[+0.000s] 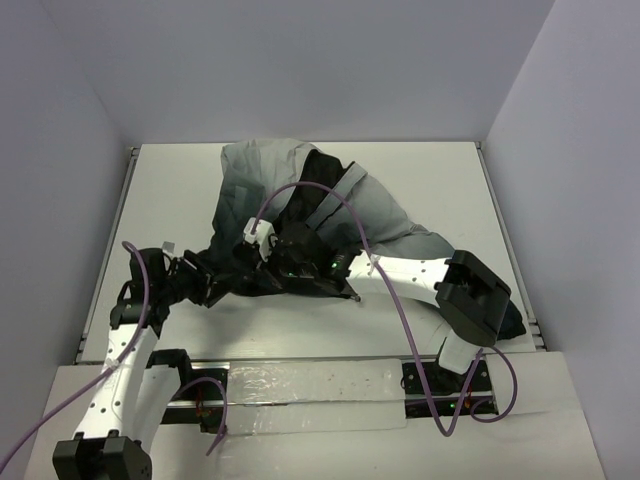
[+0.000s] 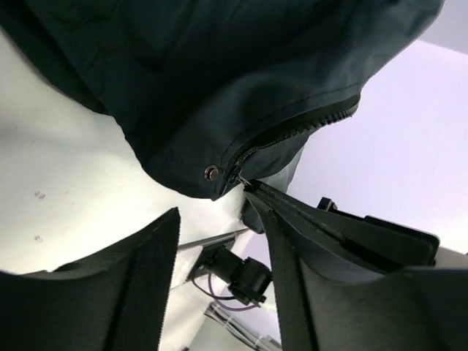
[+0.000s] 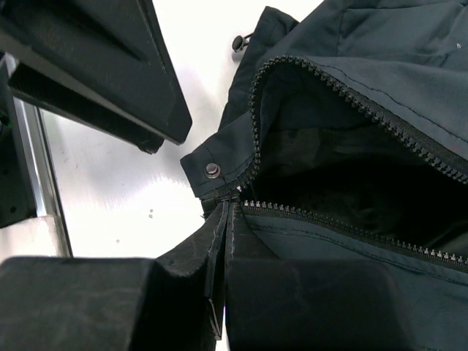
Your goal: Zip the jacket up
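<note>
At the left of the overhead view, the left arm (image 1: 125, 350) reaches in from the near table (image 1: 180, 190) edge to the jacket's dark hem. Black on black, its fingertips are hard to pick out there. Its own camera shows the left gripper (image 2: 213, 206) spread, with bare table in the gap. One fingertip (image 2: 256, 196) sits just beside the foot of the zipper (image 2: 300, 135); whether it touches the cloth cannot be told.

The jacket (image 1: 290, 180) lies bunched in the middle of the table, with pale grey at the far side and charcoal towards the arms. Its sleeves cannot be told apart in the heap.

Near the hem a metal snap (image 3: 213, 170) sits just beside the point where the two rows of teeth meet. From there the rows spread apart over the black lining and run off the frame's right edge. The slider shows at the zipper's foot.

Further right, the right gripper (image 3: 227, 219) is pressed together on the zipper's pull tab at the zipper's foot, and its fingers hide the pinched part. The right arm (image 1: 410, 275) lies across the jacket's near right part, covering it.
</note>
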### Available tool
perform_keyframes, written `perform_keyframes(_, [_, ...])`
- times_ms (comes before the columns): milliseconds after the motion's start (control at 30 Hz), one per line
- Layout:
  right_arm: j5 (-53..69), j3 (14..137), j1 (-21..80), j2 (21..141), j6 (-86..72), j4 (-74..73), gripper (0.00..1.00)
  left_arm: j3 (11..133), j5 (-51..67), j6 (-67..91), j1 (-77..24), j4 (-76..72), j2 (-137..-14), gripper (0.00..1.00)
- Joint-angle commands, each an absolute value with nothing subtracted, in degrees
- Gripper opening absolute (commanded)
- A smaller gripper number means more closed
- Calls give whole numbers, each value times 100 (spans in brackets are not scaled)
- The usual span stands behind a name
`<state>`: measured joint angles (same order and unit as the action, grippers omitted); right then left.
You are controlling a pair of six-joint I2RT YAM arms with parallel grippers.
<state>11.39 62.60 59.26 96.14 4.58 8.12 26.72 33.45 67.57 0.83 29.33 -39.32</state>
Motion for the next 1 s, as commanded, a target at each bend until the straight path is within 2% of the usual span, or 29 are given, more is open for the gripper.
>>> perform_keyframes(0, [1030,6504,5983,9446,281,1081,0,2474,3386,6610,59,1984,-3568,60])
perform_keyframes(300, [959,6543,6012,9440,307,1038,0,1557,3883,7061,-248,538,-3348,56])
perform_keyframes(633, [914,6643,6026,9497,364,937,0,1772,3945,7579,-343,909,-3555,55])
perform_keyframes(967, [916,6708,6038,9510,428,861,0,1780,3653,7686,-343,475,-3818,45])
